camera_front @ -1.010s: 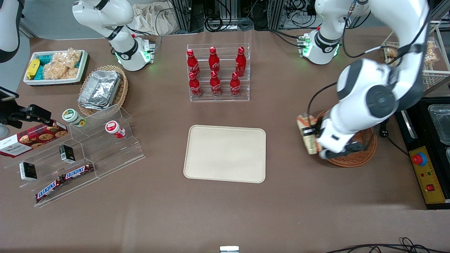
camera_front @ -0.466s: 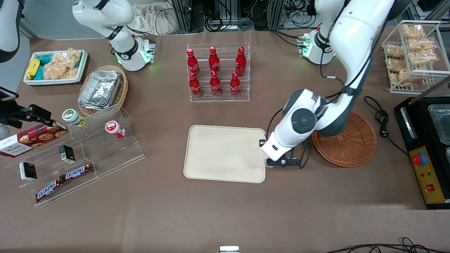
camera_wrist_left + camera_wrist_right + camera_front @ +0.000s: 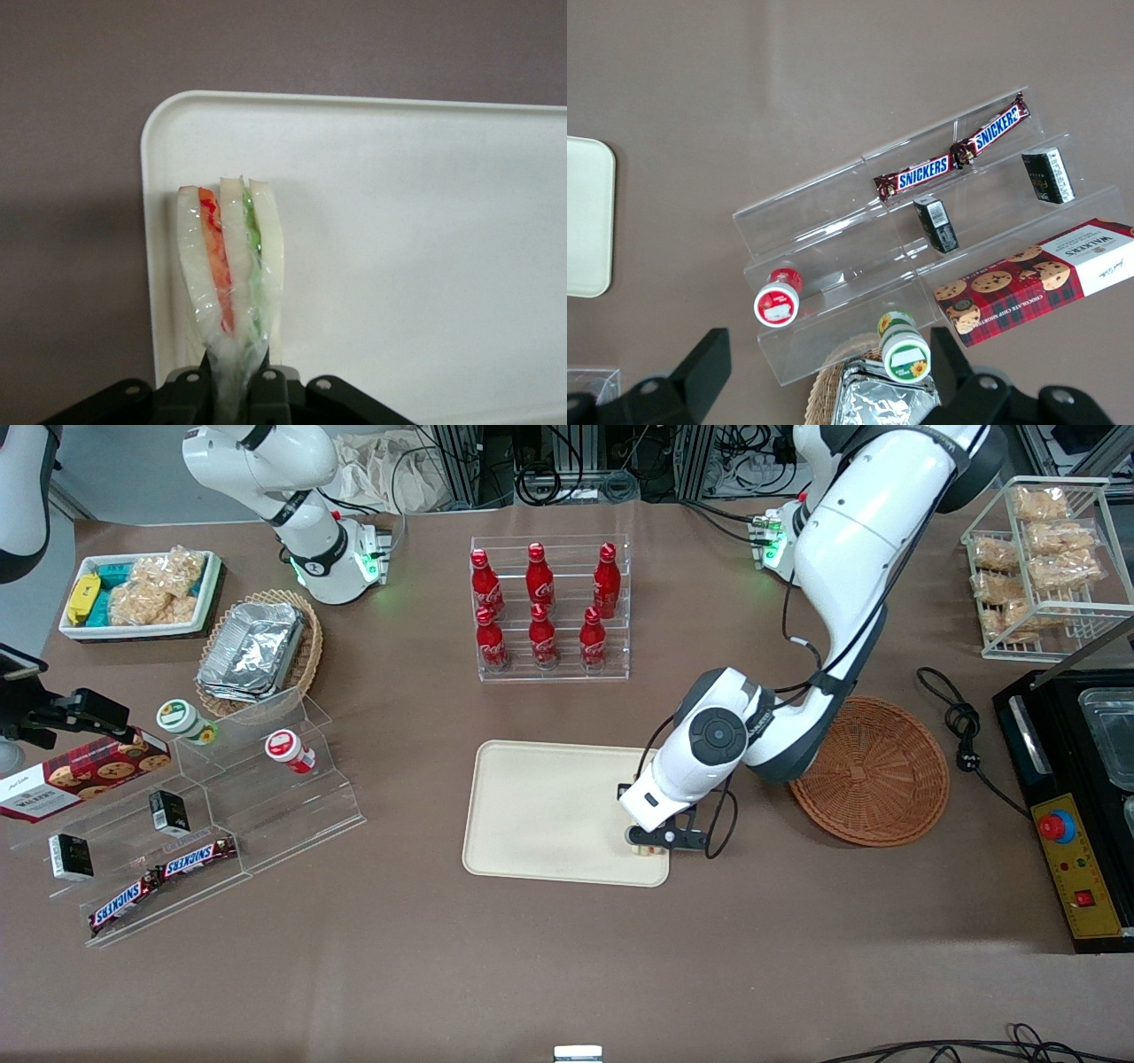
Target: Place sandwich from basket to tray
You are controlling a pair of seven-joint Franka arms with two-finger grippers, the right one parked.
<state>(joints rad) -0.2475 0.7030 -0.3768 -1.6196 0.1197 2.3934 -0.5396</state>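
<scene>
Brown cloth covers the desk (image 3: 567, 957), and on it, near the middle, lies the cream tray (image 3: 540, 815). The claw (image 3: 651, 841) of the working arm hangs over the tray's corner that is nearest to the basket (image 3: 873, 775) and to the front camera. Its two fingers are clamped on the sandwich (image 3: 232, 266), which the wrist view shows standing on edge, with the orange-red and green layers visible through the clear wrap. The sandwich is above the tray, just inside the rounded corner; I cannot tell if its lower edge already touches the tray surface. The woven basket is beside the tray, toward the working arm's end of the desk, and nothing is seen in it. I judge that carrying is finished and placing is the step now. Next, the claw should probably go down a little, then release, so the sandwich does not fall over the low rim.
</scene>
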